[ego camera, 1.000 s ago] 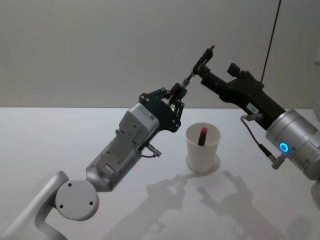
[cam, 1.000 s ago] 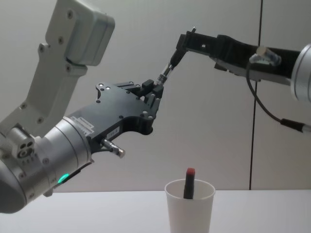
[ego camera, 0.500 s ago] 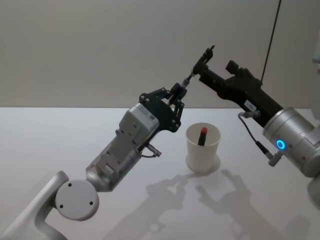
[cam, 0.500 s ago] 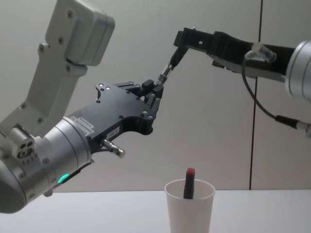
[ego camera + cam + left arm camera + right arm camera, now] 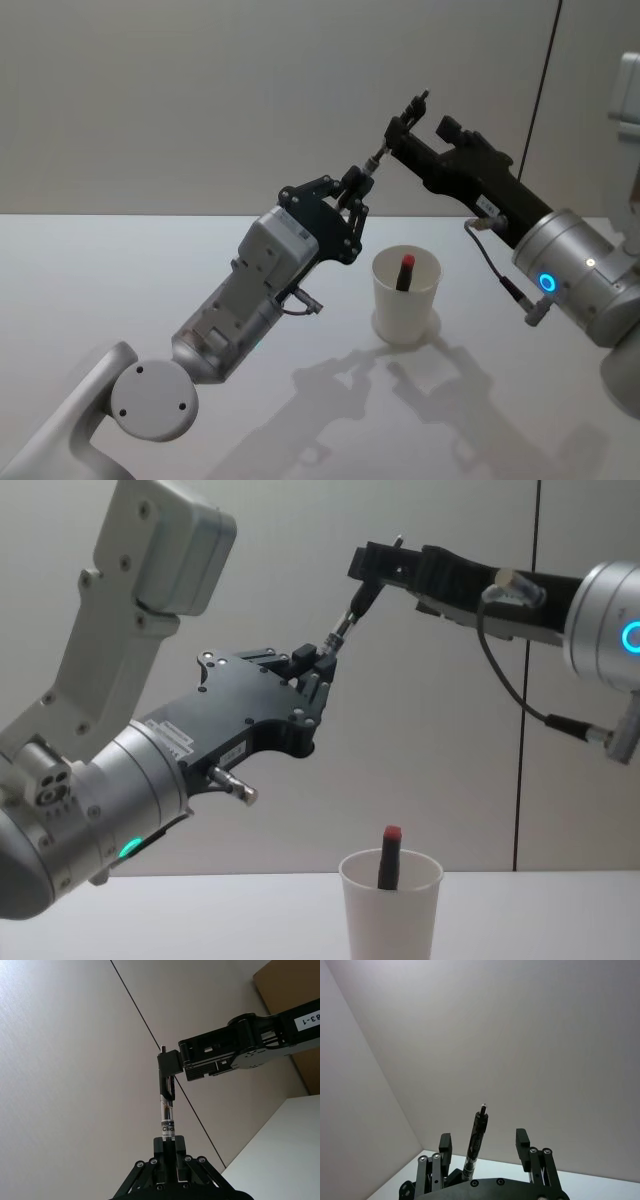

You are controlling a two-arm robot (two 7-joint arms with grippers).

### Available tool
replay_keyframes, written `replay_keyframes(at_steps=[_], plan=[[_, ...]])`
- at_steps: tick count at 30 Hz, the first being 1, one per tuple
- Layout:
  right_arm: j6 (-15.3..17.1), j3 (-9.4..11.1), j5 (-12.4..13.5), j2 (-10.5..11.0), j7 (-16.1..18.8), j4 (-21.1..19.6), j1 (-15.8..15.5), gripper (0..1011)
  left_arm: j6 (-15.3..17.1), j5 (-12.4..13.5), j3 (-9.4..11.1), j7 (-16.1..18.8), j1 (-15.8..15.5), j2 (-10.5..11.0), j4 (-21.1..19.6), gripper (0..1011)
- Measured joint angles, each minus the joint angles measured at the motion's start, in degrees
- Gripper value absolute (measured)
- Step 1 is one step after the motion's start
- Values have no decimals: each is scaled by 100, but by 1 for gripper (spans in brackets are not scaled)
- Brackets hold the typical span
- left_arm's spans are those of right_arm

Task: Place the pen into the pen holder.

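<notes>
Head view: left tool (image 5: 357,187) grips the pen (image 5: 378,156) by its lower end, high over the tabletop (image 5: 120,260); cup (image 5: 405,296) stands right of it, holding a red-capped marker (image 5: 405,270).
Right wrist view: right tool (image 5: 482,1150) is spread, the pen between its fingers, untouched.
Chest view: open air between pen and cup rim.

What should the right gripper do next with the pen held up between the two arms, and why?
Probably close the right gripper on the pen's upper end. Its fingers stand open on either side of the pen without touching it, while the left gripper is shut on the lower end. A firm grip there would likely let the left one release.
</notes>
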Motion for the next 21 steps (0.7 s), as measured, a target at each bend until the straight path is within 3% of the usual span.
replay_keyframes(at_steps=[9,10,15,21], plan=[[-45,-40,-40,-54,-27,82,74,566,0,0,0,0,0,0,0,135],[-47,-42,-41,-59,-30,88,79,566,0,0,0,0,0,0,0,135],[-58,-50,-44,-77,-42,112,114,360,0,0,0,0,0,0,0,135],[-73,-59,-43,-95,-55,136,153,203,0,0,0,0,0,0,0,135]])
